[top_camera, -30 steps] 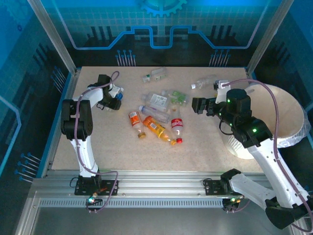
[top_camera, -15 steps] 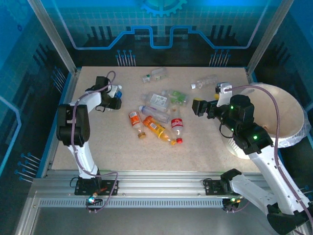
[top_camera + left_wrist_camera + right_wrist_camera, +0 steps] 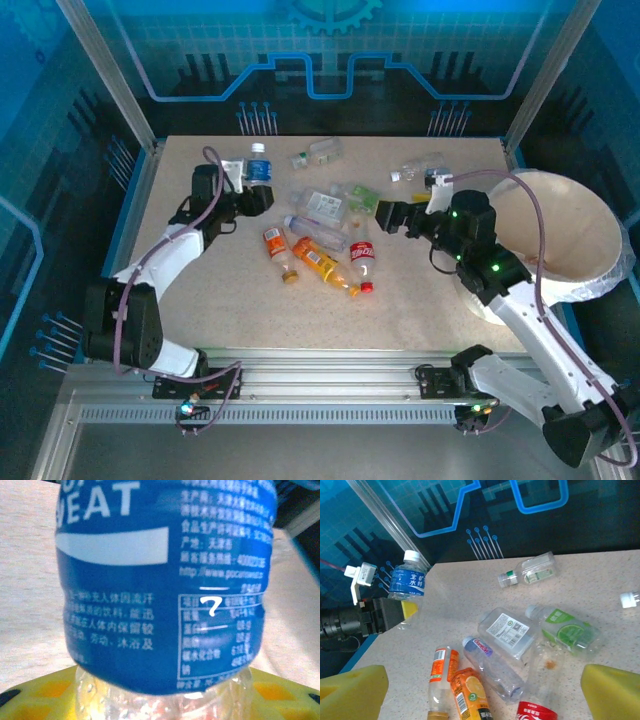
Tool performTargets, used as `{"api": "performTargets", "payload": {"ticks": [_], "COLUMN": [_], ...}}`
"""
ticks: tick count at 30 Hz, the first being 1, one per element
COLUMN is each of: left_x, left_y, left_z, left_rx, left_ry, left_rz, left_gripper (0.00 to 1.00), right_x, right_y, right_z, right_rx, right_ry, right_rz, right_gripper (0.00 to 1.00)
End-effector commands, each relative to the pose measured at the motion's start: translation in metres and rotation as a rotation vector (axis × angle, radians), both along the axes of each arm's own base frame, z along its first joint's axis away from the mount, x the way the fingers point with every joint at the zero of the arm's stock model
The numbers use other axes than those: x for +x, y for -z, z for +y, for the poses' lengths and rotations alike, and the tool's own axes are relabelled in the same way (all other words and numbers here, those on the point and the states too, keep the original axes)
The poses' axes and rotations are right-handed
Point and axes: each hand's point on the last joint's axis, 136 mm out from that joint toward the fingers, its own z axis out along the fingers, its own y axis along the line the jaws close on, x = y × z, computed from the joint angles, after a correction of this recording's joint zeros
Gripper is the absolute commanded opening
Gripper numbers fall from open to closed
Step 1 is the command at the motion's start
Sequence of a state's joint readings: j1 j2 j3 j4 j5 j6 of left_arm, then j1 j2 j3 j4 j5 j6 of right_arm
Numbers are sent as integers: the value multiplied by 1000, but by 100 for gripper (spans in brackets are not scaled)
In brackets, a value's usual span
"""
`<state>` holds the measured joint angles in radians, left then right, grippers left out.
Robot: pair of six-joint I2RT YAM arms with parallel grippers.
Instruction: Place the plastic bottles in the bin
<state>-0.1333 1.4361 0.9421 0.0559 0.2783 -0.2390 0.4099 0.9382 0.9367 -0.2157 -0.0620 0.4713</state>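
Note:
My left gripper (image 3: 254,197) is shut on a blue-labelled, white-capped plastic bottle (image 3: 258,166), holding it upright above the table's far left. In the left wrist view that bottle (image 3: 165,585) sits between my yellow fingers (image 3: 35,692). My right gripper (image 3: 384,216) is open, hovering just right of a heap of lying bottles: two orange ones (image 3: 318,262), a red-labelled one (image 3: 362,258), clear ones (image 3: 322,206) and a green-labelled one (image 3: 366,198). The right wrist view has the held bottle (image 3: 408,582), the heap (image 3: 495,665) and my right gripper (image 3: 480,700). The white bin (image 3: 575,240) stands at the right edge.
Two more clear bottles lie farther back, one with a green cap (image 3: 318,153) and one (image 3: 415,168) near the right arm. The latter's white-capped neck shows at the right of the right wrist view. Metal frame posts and blue panels wall the table on three sides.
My left arm has stretched out and raised the blue-labelled bottle upright, moving it right. My right arm has swung left, away from the bin toward the heap.

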Motion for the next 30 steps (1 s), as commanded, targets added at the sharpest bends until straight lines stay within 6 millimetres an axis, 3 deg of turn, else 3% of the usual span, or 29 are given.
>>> {"api": "performTargets", "payload": {"ticks": [1,6,11,15,20,25,30], "left_x": [-18,-53,-76,-86,-100,-113,-129], "left_y": [-35,-62,-79,-85,-91,-97,-102], "left_z": [-41,-94,-126,-140,-157,-176,-195], "left_rx": [-180,-255,-409,-506,-485,-473,-459], "left_ry": [97,268,376,443,518,620,730], "left_rz": [-59,-96,-116,-93,-131,-154,-185], "left_gripper": [37,37,38,39,39,39,39], "right_x": [1,2,5,8,4,6,22], "right_y": [-15,-8,1,1,-8,-2,-9], "right_z": [19,43,65,78,98,116,122], "right_rx": [57,79,81,119,218,251,348], "right_ry": [-71,-179,-262,-289,-392,-453,-401], "right_rz": [-13,52,113,128,112,149,141], "right_gripper": [100,95,100,100,100,100,100]}}
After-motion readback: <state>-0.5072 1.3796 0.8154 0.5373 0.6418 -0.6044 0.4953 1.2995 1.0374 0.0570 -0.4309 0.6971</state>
